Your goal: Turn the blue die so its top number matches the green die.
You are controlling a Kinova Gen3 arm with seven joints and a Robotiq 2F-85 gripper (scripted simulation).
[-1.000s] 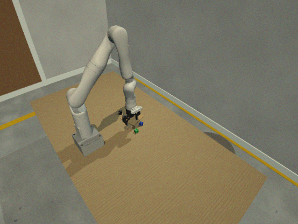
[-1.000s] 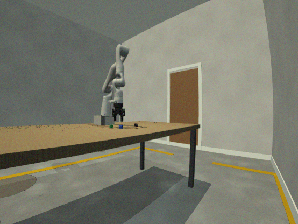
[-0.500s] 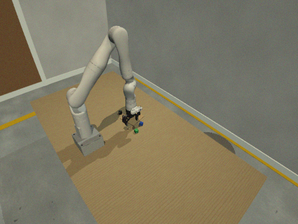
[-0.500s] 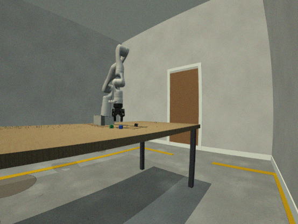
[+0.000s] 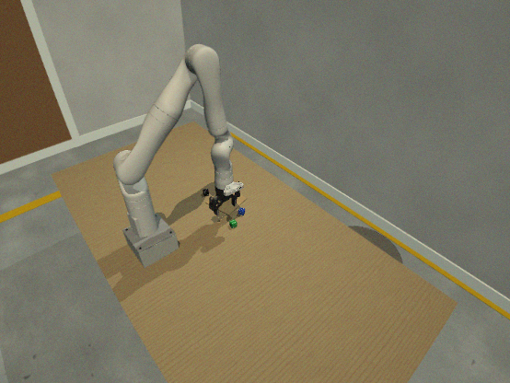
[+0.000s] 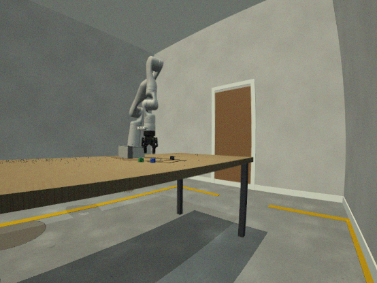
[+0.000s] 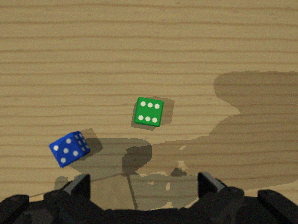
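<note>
The blue die (image 7: 70, 148) lies on the table, skewed, with what looks like five pips on top; it also shows in the top view (image 5: 241, 211). The green die (image 7: 149, 111) lies a short way from it and shows six; it also shows in the top view (image 5: 233, 224). My gripper (image 7: 144, 185) is open and empty and hangs a little above the table (image 5: 224, 209), close to both dice. The mat (image 7: 145, 192) is a thin tan sheet right under the fingers and is hard to tell from the wood. I cannot tell whether the blue die touches it.
A black die (image 5: 205, 192) lies on the far side of the gripper, towards the wall. The arm's base (image 5: 150, 244) stands on the table to the left. The table edge (image 6: 211, 167) runs along the door side.
</note>
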